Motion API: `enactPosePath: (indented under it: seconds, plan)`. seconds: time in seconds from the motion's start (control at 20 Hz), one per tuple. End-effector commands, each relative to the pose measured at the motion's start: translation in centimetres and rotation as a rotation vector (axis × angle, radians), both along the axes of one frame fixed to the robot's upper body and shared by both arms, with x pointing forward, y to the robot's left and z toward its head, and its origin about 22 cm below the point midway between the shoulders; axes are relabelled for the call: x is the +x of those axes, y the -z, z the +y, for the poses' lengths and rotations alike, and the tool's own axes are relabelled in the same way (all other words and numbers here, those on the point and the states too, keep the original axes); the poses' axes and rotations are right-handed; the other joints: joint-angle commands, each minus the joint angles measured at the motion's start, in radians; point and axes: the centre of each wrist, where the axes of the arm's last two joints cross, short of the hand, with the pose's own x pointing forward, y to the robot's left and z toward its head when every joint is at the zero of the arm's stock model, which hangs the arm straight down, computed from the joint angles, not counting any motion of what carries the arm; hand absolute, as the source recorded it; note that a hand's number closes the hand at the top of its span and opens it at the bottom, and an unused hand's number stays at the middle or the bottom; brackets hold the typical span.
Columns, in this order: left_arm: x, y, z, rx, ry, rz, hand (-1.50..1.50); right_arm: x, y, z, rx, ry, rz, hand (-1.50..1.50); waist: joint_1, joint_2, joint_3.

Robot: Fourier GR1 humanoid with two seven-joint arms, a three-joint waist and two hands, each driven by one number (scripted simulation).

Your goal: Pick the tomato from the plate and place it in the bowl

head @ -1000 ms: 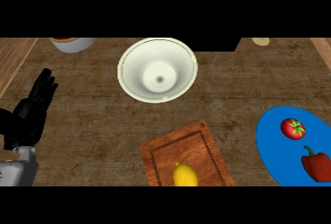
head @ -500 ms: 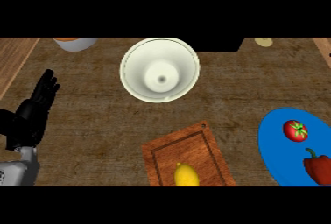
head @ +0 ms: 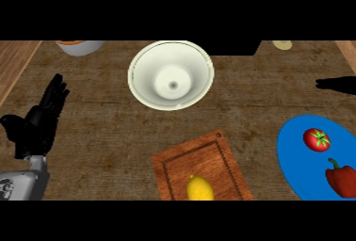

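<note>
Tomato (head: 317, 139) sits on the blue plate (head: 295, 150) at the right edge of the view, upper part of the plate. A red bell pepper (head: 342, 177) lies on the same plate, below the tomato and apart from it.

Bowl (head: 170, 74), cream-white, stands top centre on the brown worktop (head: 104, 136), well apart from the plate, nothing in it.

Left hand (head: 38, 123) shows at the left edge, fingers straight and pointing up, released, holding nothing, resting. Grey forearm (head: 21, 184) enters below it from the lower left corner.

Right hand (head: 339, 84): only a dark tip shows at the right edge, above the plate and not touching it. Can't tell if it is released or clenched; too little in view. It is clear of the tomato.

Wooden cutting board (head: 198, 164) lies bottom centre, tilted, between left hand and plate. A lemon (head: 200, 188) lies on its lower part, cut by the view's edge.

Top edge: a grey pot with orange inside (head: 78, 46) at upper left, partly cut off; a small pale round item (head: 281, 44) at upper right, can't tell what it is. A lighter wood strip (head: 15, 61) runs along the worktop's left side.
</note>
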Motion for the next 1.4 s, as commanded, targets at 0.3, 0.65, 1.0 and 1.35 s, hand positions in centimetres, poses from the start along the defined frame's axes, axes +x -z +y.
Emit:
enactPosePath:
  seconds: [0.3, 0.65, 1.0, 1.35]
  plan:
    - [1.0, -1.5, 2.5, -0.005, -0.013, -0.015, 0.00, 0.5, 3.5, 2.4, -0.193, -0.080, 0.139, -1.50, -0.019, -0.003, 0.000]
    - [1.2, -2.1, 1.4, 0.006, -0.032, -0.002, 0.00, 0.7, 5.7, 0.9, -0.119, -0.107, -0.074, -1.50, -0.021, -0.004, 0.001]
    - [-0.6, -1.3, 0.9, -0.011, -0.032, -0.002, 0.00, 0.0, 8.2, 2.5, -0.150, -0.089, 0.039, -1.50, -0.019, -0.005, 0.000]
    - [-0.4, -1.0, 1.4, -0.009, -0.014, -0.001, 0.00, -0.6, 11.4, 1.0, -0.144, -0.090, 0.027, -1.50, -0.019, -0.004, 0.000]
